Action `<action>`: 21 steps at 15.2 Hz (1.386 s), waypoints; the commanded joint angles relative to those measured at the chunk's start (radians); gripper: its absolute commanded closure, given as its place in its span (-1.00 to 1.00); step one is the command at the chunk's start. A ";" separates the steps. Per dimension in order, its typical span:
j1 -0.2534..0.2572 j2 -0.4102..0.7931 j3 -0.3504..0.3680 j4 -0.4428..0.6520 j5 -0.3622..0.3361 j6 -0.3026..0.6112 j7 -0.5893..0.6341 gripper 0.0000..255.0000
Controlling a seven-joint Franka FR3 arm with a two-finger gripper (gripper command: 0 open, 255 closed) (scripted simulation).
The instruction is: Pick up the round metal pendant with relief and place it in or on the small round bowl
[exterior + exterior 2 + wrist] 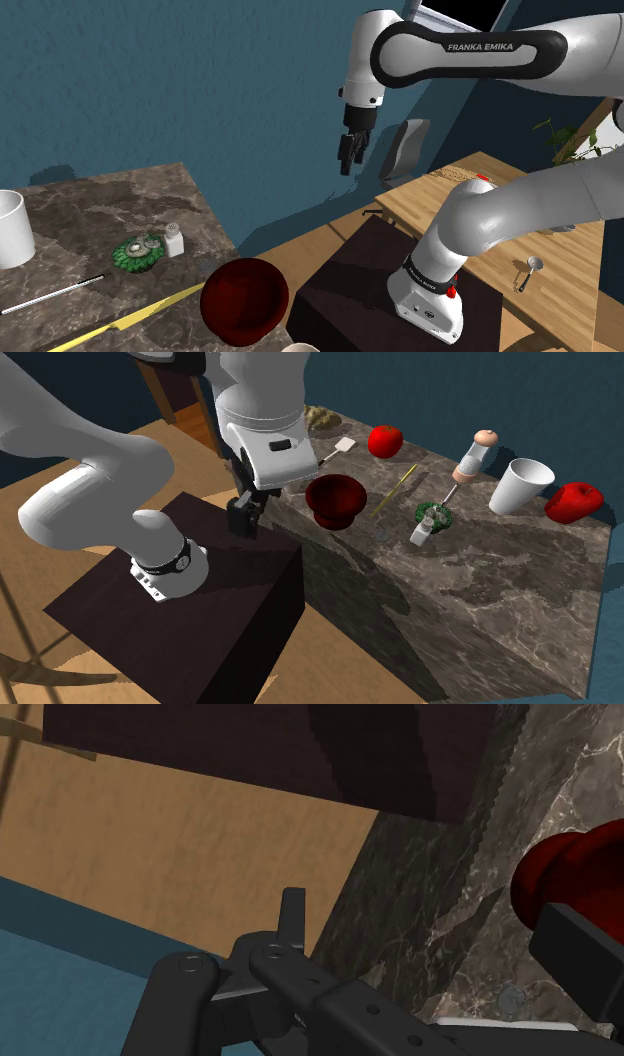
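The pendant (512,998) is a small grey disc lying flat on the dark marble counter (480,602), beside the dark red round bowl (335,497). In the second exterior view the pendant (382,535) lies just off the bowl's right side. The bowl (245,297) stands at the counter's right edge in the shoulder view. My black gripper (347,160) hangs off the counter, above the gap between the stand and the counter edge, well short of the pendant. Its fingers stand apart with nothing between them. In the second exterior view the gripper (243,522) is left of the bowl.
On the counter are a green ring-shaped thing (138,250) with a small shaker (174,238), a white cup (520,485), a yellow-handled knife (130,318), a red fruit (385,440), a red pepper (573,501) and a bottle (473,455). The dark stand (200,592) sits against the counter.
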 commanded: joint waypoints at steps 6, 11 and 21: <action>0.039 0.165 0.138 -0.029 0.078 0.247 0.124 -1.00; 0.048 0.329 0.232 -0.003 0.087 0.419 0.217 -1.00; 0.044 0.739 0.376 0.158 -0.104 0.703 0.499 -1.00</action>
